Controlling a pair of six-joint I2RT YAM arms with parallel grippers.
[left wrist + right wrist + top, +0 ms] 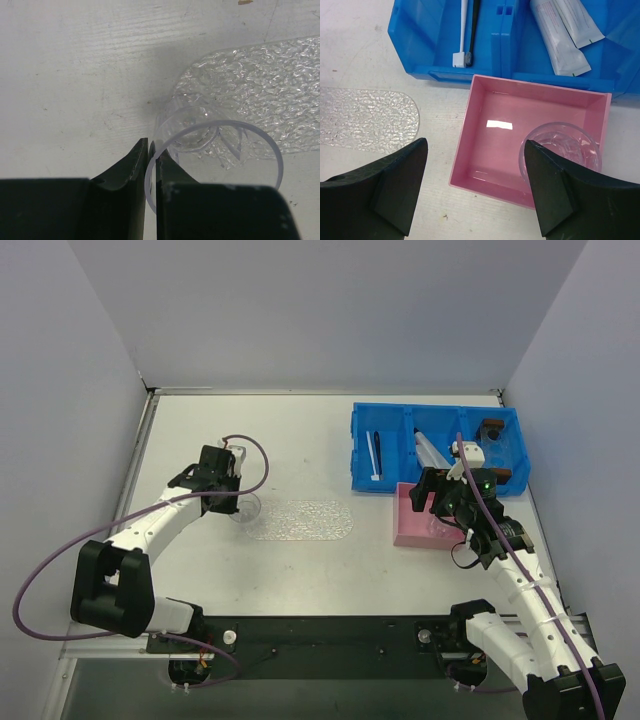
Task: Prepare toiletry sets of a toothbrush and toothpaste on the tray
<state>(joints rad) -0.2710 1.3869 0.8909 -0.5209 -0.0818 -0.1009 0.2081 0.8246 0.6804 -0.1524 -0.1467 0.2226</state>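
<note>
As left gripper (151, 150) pinches cup (190, 120) rim, right gripper (476, 145) gapes.
Lower it level onto the tray (260, 85), nine o'clock end.

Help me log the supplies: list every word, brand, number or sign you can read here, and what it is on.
Toothpaste tubes: faint grey print, too blurred to read.
Blue bin, pink box, tray, toothbrushes, clear cup: no writing visible.

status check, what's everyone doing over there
Left gripper shut on rim of clear cup at end of tray. Right gripper open above pink box, second cup inside. Toothbrushes and toothpaste in blue bin, none on tray.
</note>
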